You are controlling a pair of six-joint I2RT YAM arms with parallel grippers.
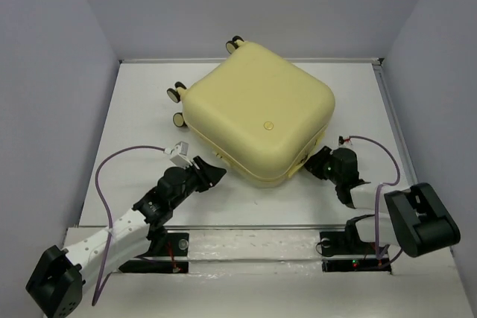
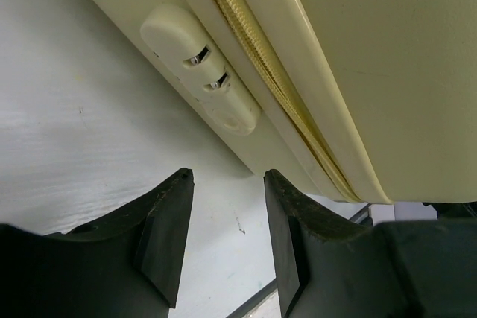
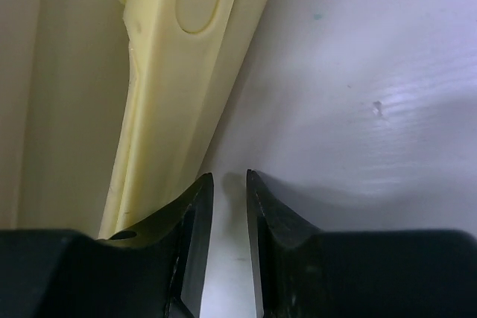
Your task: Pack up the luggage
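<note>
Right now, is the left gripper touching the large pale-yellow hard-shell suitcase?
Cannot tell. In the left wrist view the left gripper ends right at the suitcase edge; neither gap nor contact shows.

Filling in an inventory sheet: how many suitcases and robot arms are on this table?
Suitcase: 1
Arms: 2 (left arm, right arm)
Total: 3

You've got soft, even overhead light up top, and the luggage (image 1: 257, 113) throws only a faint shadow on the table (image 1: 141, 109). Your right wrist view is blurry close in, with pale glare on the tabletop. The left gripper (image 2: 227, 184) reads flat black.
</note>
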